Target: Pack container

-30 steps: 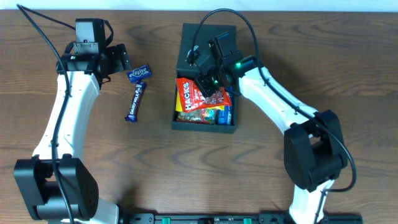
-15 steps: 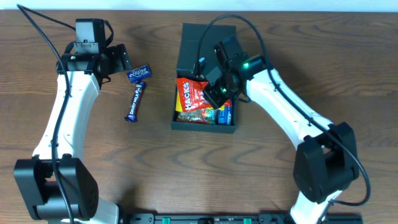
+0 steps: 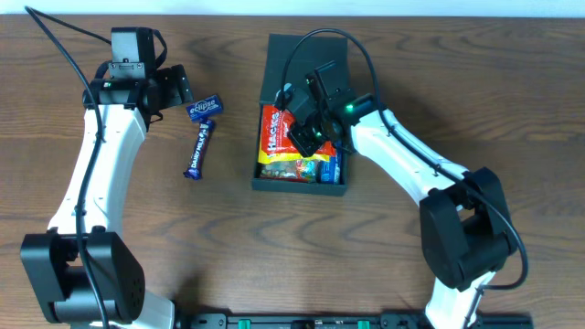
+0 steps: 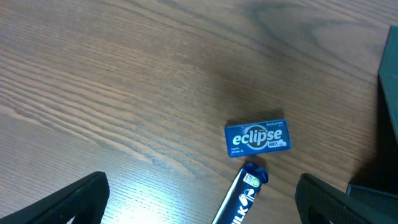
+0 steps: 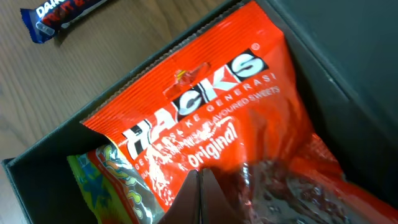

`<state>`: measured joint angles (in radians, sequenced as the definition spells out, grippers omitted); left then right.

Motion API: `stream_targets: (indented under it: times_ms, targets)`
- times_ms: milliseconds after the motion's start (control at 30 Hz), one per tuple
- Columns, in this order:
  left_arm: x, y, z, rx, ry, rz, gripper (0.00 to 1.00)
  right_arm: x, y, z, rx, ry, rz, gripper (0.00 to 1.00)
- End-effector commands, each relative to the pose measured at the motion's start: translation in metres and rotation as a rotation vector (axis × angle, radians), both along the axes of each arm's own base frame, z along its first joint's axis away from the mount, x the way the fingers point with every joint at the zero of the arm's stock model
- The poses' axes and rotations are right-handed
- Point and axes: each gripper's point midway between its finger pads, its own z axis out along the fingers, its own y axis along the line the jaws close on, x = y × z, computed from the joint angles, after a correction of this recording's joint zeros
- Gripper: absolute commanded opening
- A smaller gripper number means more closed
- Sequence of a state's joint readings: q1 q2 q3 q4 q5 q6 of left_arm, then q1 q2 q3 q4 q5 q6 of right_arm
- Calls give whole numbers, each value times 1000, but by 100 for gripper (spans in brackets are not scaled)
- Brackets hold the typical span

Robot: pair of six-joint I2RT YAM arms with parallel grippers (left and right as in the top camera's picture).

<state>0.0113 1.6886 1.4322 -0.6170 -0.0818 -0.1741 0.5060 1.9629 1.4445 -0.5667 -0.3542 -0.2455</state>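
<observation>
Two snacks lie outside, upper left: Eclipse mints (image 3: 205, 107), blue chocolate bar (image 3: 198, 149). Right claw (image 3: 303, 137), closed, tips on the Hacks packet (image 3: 273, 137) inside the container (image 3: 299, 186), frame centre; left claw (image 3: 175, 90) open. Press it flat, gently, I'd say.

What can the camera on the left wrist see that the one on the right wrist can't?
Only the left wrist view shows the blue eclipse mints box lying on the table, with the left gripper open, its fingers at the bottom corners. Only the right wrist view shows the red HACKS bag inside the container, with a green-and-yellow packet next to it. Both show one end of the dark blue chocolate bar, some wooden table and part of the container.
</observation>
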Motion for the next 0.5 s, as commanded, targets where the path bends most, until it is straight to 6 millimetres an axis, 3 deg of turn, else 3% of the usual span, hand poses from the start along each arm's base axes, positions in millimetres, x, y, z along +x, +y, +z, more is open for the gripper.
stream_targets:
  times_ms: [0, 100, 233, 333, 433, 467]
  targets:
    - [2, 1, 15, 15, -34, -14, 96, -6, 2, -12, -14, 33, -1, 1]
    - [2, -1, 14, 7, -32, -20, 96, -9, 11, 8, 45, 43, 27, 1]
    - [4, -6, 9, -16, -23, -37, 97, -3, 13, 61, 92, -26, 28, 1]
    - [10, -9, -1, -9, -12, -76, 96, 6, -5, 116, 123, -143, -17, 1]
    - [17, -15, -10, 9, -3, -157, 96, 15, -35, 138, 98, -200, -94, 1]
    - [20, -16, -12, 23, -3, -178, 96, 18, -46, 142, 89, -208, -119, 6]
